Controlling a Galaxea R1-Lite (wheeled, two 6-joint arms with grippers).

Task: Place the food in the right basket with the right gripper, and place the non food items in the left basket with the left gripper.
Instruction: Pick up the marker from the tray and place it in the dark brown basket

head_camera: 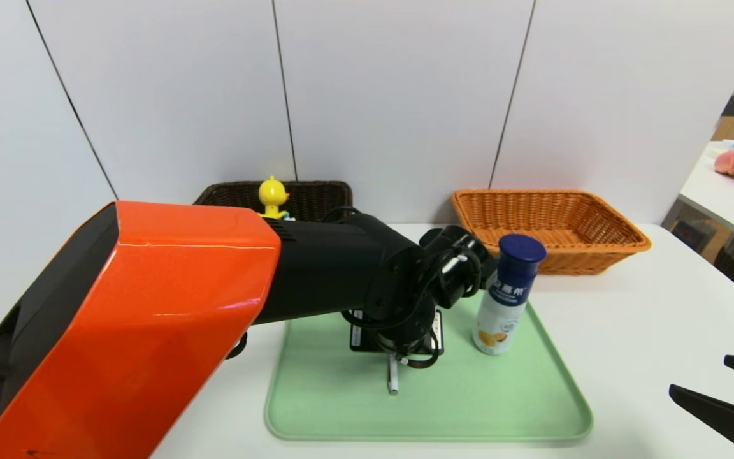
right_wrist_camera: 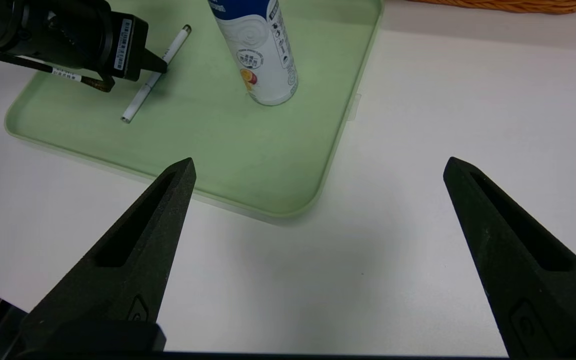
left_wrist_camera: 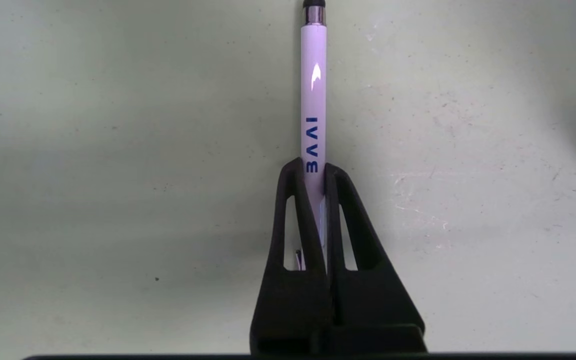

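White pen (left_wrist_camera: 313,90) on green tray (head_camera: 494,408), L pincer (left_wrist_camera: 314,167) pinching it mid-barrel; lift straight up w/ grip kept firm, clear the blue-lidded can (head_camera: 510,293) standing on the tray, then go over to the dark L basket (head_camera: 316,197). R pincer (right_wrist_camera: 319,167) parked spread over worktop (right_wrist_camera: 393,280), R side. L arm (head_camera: 335,268) hides part of the dark basket + tray in head view, pen's clip end mostly behind the fingers in L wrist view.

Layout: pen (head_camera: 393,376) and, to its right, can (head_camera: 508,293) on tray (head_camera: 431,408); basket (head_camera: 548,229) behind right, duck (head_camera: 273,194) in left basket (head_camera: 319,197).
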